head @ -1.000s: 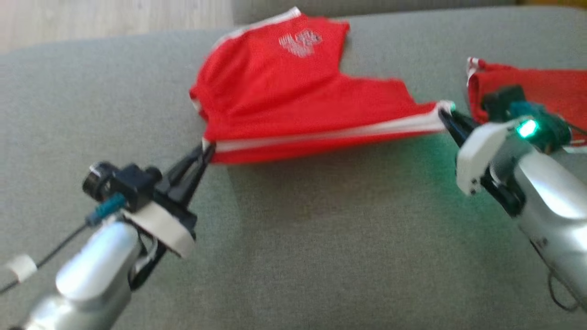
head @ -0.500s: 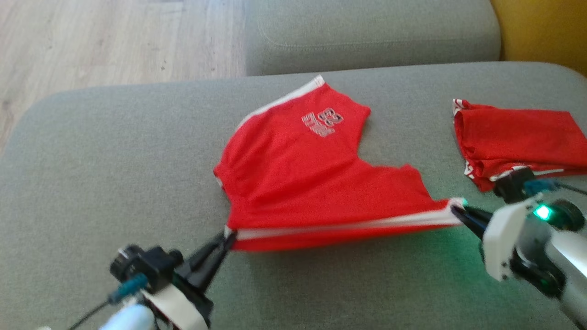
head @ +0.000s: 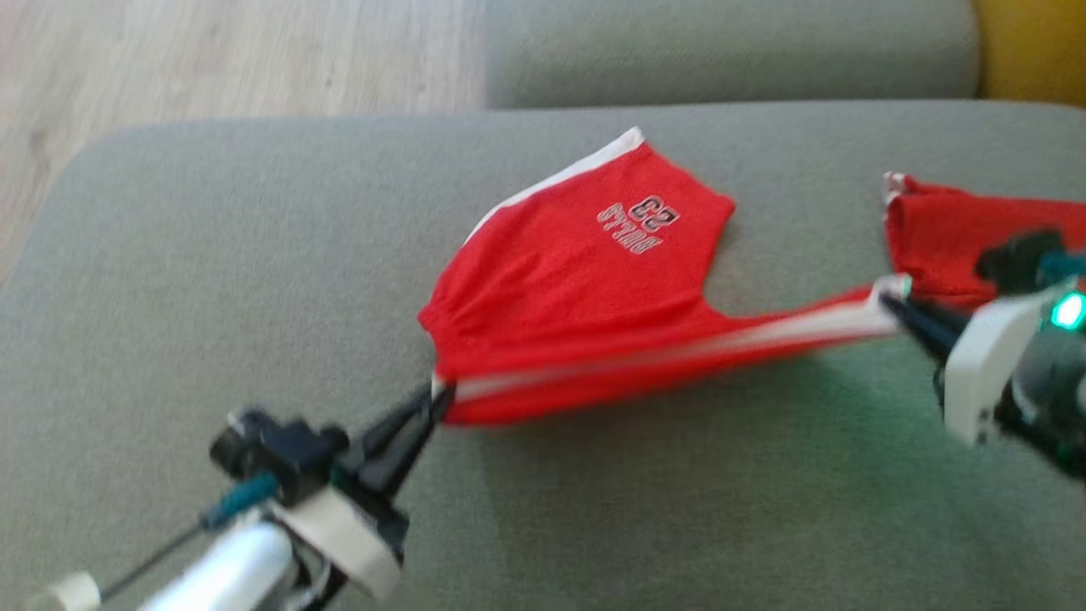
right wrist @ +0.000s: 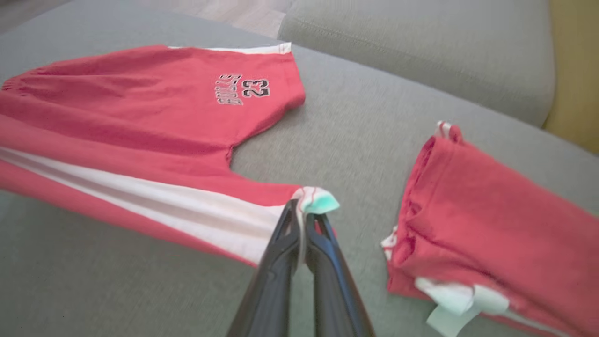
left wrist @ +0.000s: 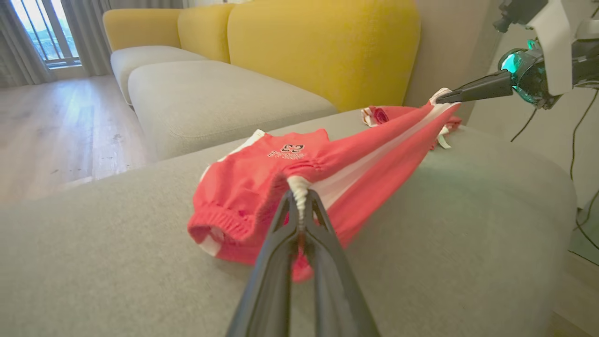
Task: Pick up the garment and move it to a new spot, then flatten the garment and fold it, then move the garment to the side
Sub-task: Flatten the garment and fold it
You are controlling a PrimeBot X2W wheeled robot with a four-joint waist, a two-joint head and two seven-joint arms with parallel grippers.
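The left gripper [head: 437, 399] and right gripper [head: 887, 299] are clamped on opposite ends of the red shorts [head: 577, 280], whose striped edge is stretched over the grey sofa cushion [head: 212, 255]. Lower both together with even tension (slack breeds wrinkles), clear of the folded red garment [head: 942, 229].

You've got a grey fabric seat cushion [head: 212, 280] in the foreground, with a second grey cushion [head: 730, 51] just behind it. Yellow backrests [left wrist: 323, 47] run along the far side in the left wrist view, with a beige wall [left wrist: 444, 42] beside them. Pale wood floor [head: 212, 59] on the left. Window [left wrist: 44, 28] at the far end with grey curtains [left wrist: 84, 28], daylight coming in.
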